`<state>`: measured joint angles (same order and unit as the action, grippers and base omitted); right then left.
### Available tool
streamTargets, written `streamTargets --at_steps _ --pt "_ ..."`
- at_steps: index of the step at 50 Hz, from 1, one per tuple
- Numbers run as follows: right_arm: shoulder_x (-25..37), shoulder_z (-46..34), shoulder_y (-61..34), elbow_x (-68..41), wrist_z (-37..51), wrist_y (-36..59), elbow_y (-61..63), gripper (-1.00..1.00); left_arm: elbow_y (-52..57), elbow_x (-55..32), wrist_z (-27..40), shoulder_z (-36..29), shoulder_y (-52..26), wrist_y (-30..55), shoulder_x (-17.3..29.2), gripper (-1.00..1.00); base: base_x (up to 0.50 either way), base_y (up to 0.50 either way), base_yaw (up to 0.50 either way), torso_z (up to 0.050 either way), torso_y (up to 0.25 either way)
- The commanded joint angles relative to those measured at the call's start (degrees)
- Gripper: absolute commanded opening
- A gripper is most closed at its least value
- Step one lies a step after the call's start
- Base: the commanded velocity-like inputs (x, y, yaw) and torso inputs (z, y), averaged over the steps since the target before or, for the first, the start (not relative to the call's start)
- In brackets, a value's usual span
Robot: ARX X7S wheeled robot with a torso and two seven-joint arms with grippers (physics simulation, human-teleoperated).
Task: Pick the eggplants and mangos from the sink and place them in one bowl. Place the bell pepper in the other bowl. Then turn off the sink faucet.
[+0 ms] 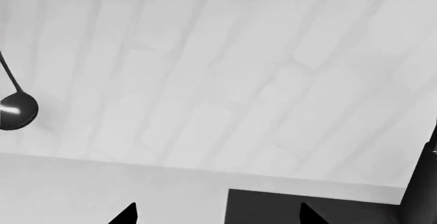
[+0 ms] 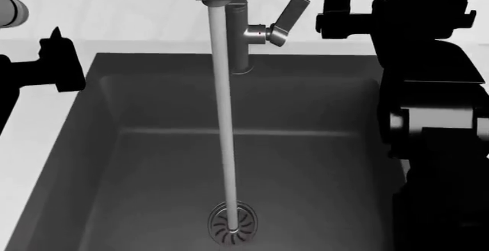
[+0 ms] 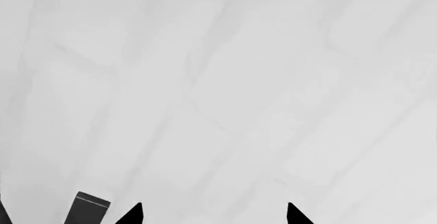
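Head view: the sink (image 2: 137, 165) filled the centre and lower frame, a dark basin holding no produce, only the round drain (image 2: 233, 223) at bottom centre. Water fell in a straight column from the sink faucet (image 2: 238, 27) at top centre onto that drain, so the tap was running. Its flat lever (image 2: 292, 11) stood tilted up to the right of the faucet body. My right gripper (image 2: 345, 11) hung just right of the lever, apart from it; my left gripper (image 2: 57, 56) sat at the left edge over the sink's rim. In both wrist views two fingertips stood spread against the pale wall with nothing between them, so both tools were unclenched and empty. I judged the lever a rigid, smooth metal paddle, slippery when wet, best pushed on its flat face near the free end.
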<state>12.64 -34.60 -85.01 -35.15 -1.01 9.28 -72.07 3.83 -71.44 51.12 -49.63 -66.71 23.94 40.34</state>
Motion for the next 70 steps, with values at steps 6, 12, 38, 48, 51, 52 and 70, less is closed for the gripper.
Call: streamTargets --at_steps 6,12,38,48,51,52,70 --pt "-1.24 1.91 -0.85 2.05 -0.01 -1.82 -2.49 1.00 -0.27 -0.93 -0.90 1.50 -0.30 -0.19 -0.38 1.00 0.00 0.00 0.00 0.011 -0.129" --pt "-0.64 2.92 -0.62 1.37 -0.22 -1.66 -0.39 1.00 -0.79 -1.34 -0.99 1.81 -1.85 0.51 -0.89 1.00 0.00 0.00 0.00 0.011 -0.129" --pt "-1.96 5.25 -2.49 0.64 -2.85 -3.84 -2.46 1.00 -2.43 -0.92 -1.57 1.94 -6.84 2.66 -2.81 1.00 0.00 0.00 0.00 0.012 -0.130" --pt "-2.66 7.40 -3.43 2.52 -4.16 -4.58 -2.73 1.00 -2.40 -0.98 -2.00 2.19 -7.29 2.71 -2.68 1.00 0.00 0.00 0.00 0.013 -0.105" --pt "-2.94 8.62 -3.81 3.13 -5.02 -4.45 -2.80 1.00 -2.32 -1.85 -1.77 2.29 -6.80 3.05 -2.49 1.00 0.00 0.00 0.00 0.000 0.000" --pt "-3.07 9.09 -3.89 3.47 -5.24 -4.40 -2.81 1.00 -2.56 -2.20 -1.57 2.37 -6.74 3.24 -2.48 1.00 0.00 0.00 0.00 0.000 0.000" --pt "-6.91 26.16 -5.46 17.29 -10.07 -2.47 -2.90 1.00 -3.46 -2.10 -2.29 2.76 -5.80 2.51 -1.95 1.00 0.00 0.00 0.00 0.000 0.000"
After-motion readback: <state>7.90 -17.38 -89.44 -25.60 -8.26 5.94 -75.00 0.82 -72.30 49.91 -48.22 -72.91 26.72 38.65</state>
